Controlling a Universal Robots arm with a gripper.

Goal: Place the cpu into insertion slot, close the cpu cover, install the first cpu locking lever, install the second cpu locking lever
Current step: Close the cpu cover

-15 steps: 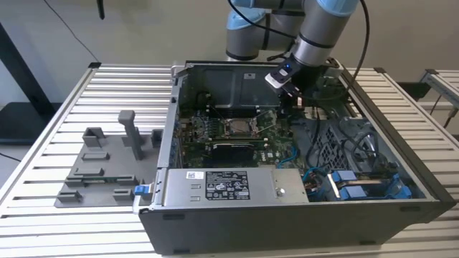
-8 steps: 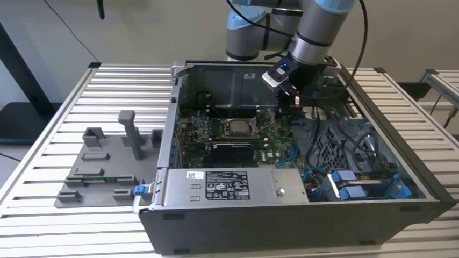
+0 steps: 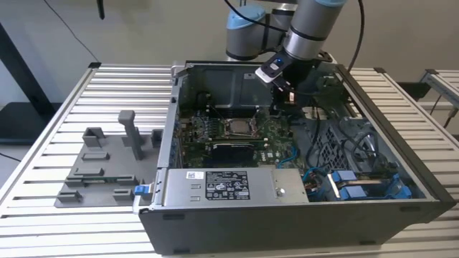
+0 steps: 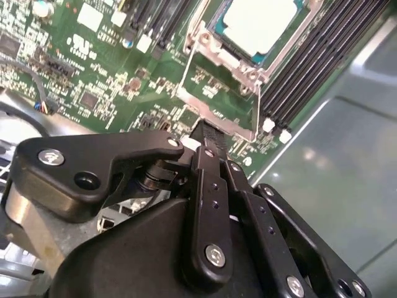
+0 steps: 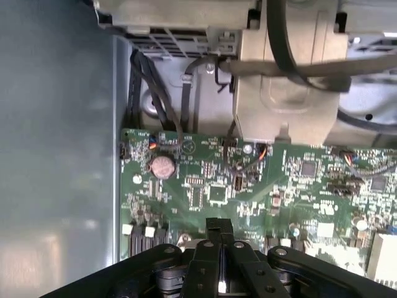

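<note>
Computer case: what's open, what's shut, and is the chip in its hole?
computer case: open, side panel off, insides showing.
cpu: lying flat in the insertion slot, silver face up.
cpu cover: open, tipped up off the cpu, not closed.
gripper: jaws shut, tips right by the cpu cover's edge; cannot tell if they touch it.
</note>
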